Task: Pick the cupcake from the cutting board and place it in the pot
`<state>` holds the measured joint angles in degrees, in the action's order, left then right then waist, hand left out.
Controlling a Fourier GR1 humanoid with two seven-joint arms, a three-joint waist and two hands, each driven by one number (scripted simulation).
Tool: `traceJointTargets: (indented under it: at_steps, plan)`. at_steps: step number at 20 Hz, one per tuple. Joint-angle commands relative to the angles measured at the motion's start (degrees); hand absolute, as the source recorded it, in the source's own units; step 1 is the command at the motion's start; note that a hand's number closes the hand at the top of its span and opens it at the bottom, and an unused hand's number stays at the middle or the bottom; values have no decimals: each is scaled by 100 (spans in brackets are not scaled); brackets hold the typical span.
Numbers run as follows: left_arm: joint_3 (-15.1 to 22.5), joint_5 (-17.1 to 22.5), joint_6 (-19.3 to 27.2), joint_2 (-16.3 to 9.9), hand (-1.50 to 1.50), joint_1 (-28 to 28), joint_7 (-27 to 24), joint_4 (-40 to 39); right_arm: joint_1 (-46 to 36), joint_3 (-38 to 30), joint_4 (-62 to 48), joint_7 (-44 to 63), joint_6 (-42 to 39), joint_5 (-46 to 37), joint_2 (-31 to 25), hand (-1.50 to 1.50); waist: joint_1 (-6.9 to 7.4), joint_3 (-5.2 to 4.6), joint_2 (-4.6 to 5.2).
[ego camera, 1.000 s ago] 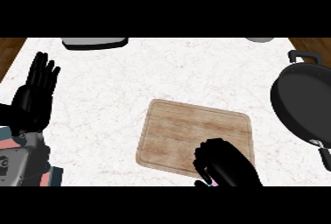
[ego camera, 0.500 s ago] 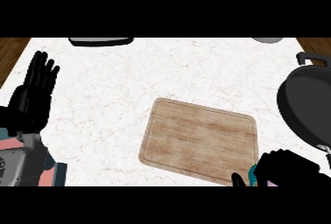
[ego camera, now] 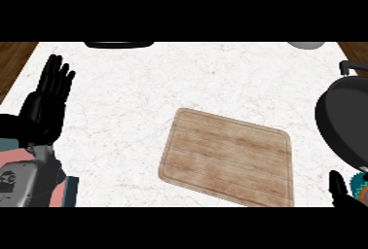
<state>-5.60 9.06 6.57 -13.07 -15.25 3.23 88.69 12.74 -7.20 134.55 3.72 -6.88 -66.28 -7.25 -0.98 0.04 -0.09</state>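
Now the right hand (ego camera: 338,187) is showing just right of the cutting board (ego camera: 230,158), under the pot (ego camera: 343,126); whether its fingers are curled, I cannot tell. A teal sliver beside it is probably the cupcake (ego camera: 357,185) — light, soft, best held by the base. Left hand (ego camera: 46,104) is resting, fingers straight.

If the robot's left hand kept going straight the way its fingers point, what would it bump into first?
Probably nothing close. The left hand points toward the far side of the counter, over bare marble. The dark thing at the far edge sits off to the right of that line, though depth is hard to judge.
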Motion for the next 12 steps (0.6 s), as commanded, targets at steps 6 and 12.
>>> traceJointTargets:
  at_steps: [6,12]
  plan:
    - [8,34,-139,6,0,227,-33,107,-1180,-2938,-2181,-860,-303,2683,-1400,150,110,6,11]
    - [-21,-31,-60,131,0,-76,-142,-208,-1519,-3579,-4077,-2076,-349,3385,-2323,150,89,0,22]
